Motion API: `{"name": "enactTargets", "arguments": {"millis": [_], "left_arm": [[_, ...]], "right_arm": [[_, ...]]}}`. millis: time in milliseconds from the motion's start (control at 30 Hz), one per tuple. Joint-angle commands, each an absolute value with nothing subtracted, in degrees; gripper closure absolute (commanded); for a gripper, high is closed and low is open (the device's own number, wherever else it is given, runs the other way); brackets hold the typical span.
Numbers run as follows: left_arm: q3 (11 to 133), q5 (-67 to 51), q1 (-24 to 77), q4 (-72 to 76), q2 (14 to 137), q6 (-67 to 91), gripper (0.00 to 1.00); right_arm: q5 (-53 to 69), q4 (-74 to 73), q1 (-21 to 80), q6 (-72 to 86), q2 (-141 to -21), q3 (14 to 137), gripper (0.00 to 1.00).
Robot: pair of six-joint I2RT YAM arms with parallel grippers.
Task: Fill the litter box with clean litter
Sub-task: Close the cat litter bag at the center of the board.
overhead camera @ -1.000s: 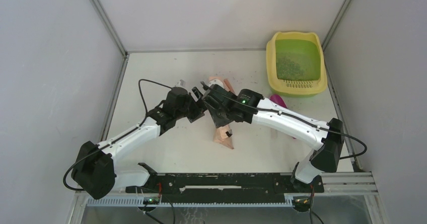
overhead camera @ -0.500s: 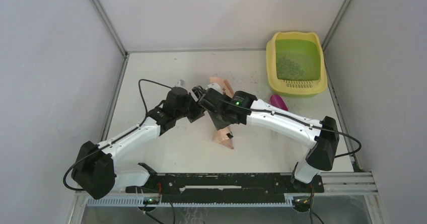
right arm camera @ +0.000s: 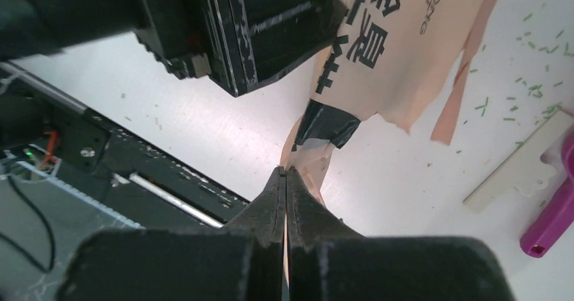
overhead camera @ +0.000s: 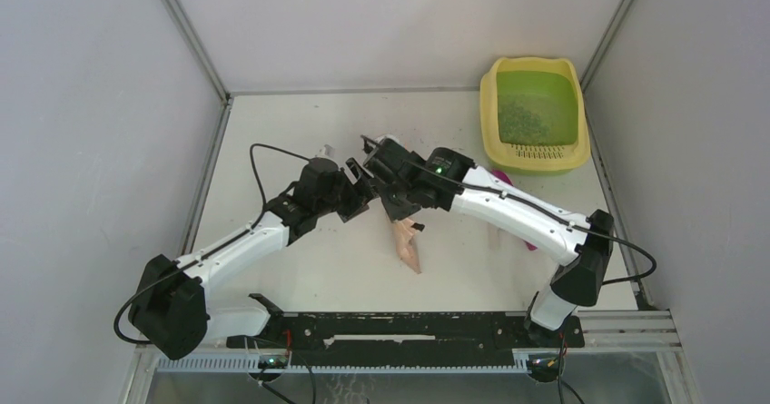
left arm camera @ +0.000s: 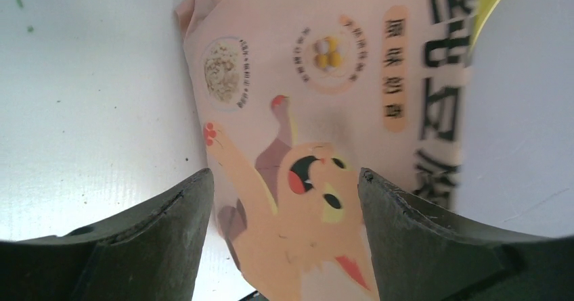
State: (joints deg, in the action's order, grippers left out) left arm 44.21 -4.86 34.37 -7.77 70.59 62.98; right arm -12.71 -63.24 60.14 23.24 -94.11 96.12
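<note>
The litter box (overhead camera: 534,154) stands at the back right, with a patch of dark litter (overhead camera: 520,118) in its green basin. A peach-pink printed bag (overhead camera: 408,245) hangs crumpled at mid-table. My right gripper (overhead camera: 402,209) is shut on the bag's edge; in the right wrist view the gripper (right arm camera: 285,171) pinches a thin fold just below a black tape patch (right arm camera: 328,125). My left gripper (overhead camera: 361,191) is beside it, open. In the left wrist view the gripper (left arm camera: 285,179) frames the bag's cat print (left arm camera: 304,179) between wide-apart fingers.
A magenta scoop (overhead camera: 502,181) lies in front of the litter box, partly under my right arm, and its handle (right arm camera: 549,223) shows beside a white strip (right arm camera: 518,172). Loose granules (right arm camera: 535,91) are scattered on the table. The black base rail (overhead camera: 409,327) runs along the near edge.
My right gripper has closed on the bag's edge and risen slightly. The bag is now drawn up narrower. The left arm has not moved.
</note>
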Motion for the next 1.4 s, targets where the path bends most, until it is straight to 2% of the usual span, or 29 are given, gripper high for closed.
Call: {"name": "enactTargets", "arguments": {"millis": [0,167,433,700,867,900,967,1000,1133,1367], "left_arm": [[42.0,-5.0,34.1,-5.9,68.6,63.0,0.18],[40.8,-5.2,33.5,-5.9,67.8,62.8,0.18],[36.9,-5.1,33.1,-4.3,67.2,63.2,0.18],[28.3,-3.9,33.0,-2.9,63.1,64.3,0.18],[24.4,-3.7,33.0,-2.4,60.7,65.2,0.18],[24.0,-3.6,33.0,-2.2,60.5,65.4,0.18],[23.8,-3.7,33.0,-2.3,60.6,65.4,0.18],[24.0,-3.7,33.0,-2.4,60.7,65.4,0.18],[23.6,-3.9,33.0,-3.2,60.0,65.3,0.18],[21.7,-3.6,33.1,-3.6,57.5,65.9,0.18]], "right_arm": [[-7.3,-64.8,58.0,20.5,-94.4,105.7,1.00],[-8.5,-69.9,57.7,18.7,-97.7,112.4,1.00],[-11.1,-70.1,61.3,17.8,-99.6,110.4,1.00],[-12.2,-71.0,65.0,17.2,-102.9,115.2,1.00],[-11.0,-70.3,67.0,18.7,-102.7,112.3,1.00],[-10.4,-69.5,67.1,19.0,-102.0,111.2,0.95],[-9.2,-68.0,67.2,19.4,-101.0,109.6,0.78],[-8.7,-67.5,67.2,19.5,-100.6,109.1,0.75],[-6.6,-66.4,67.1,19.2,-99.6,108.8,0.67],[-7.2,-64.9,65.1,21.0,-94.5,108.8,0.60]]}}
